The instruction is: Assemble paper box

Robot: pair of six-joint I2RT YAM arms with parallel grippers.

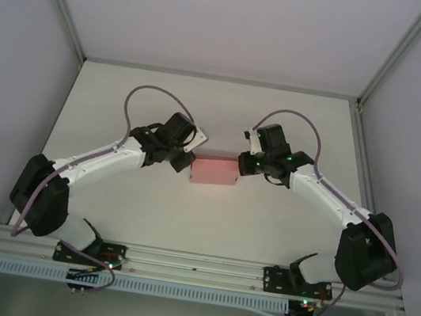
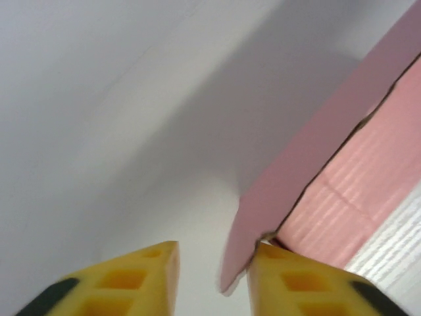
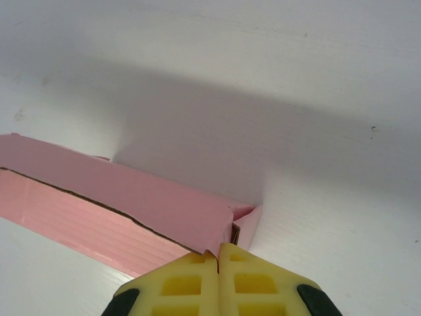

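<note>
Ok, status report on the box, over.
Left gripper open, paper box flap between its tips. Right gripper shut on box's other end. Top seam gaping.

Top camera: fixed high above and behind the arm bases, looking down and forward. It stands far off and takes in the whole white table [image 1: 202, 109], the left arm [image 1: 98, 160] and the right arm [image 1: 324, 196].

Left wrist camera: low over the table, just behind its yellow fingers [image 2: 138, 283], facing along them. The frame is tilted and very close to the pink box [image 2: 368, 178].

Right wrist camera: same setup behind its own fingers [image 3: 191, 283], close in, looking along the box's [image 3: 99, 197] long side.

Shared: all three views see the box [image 1: 214, 171]. The wrist views take opposite ends.
</note>
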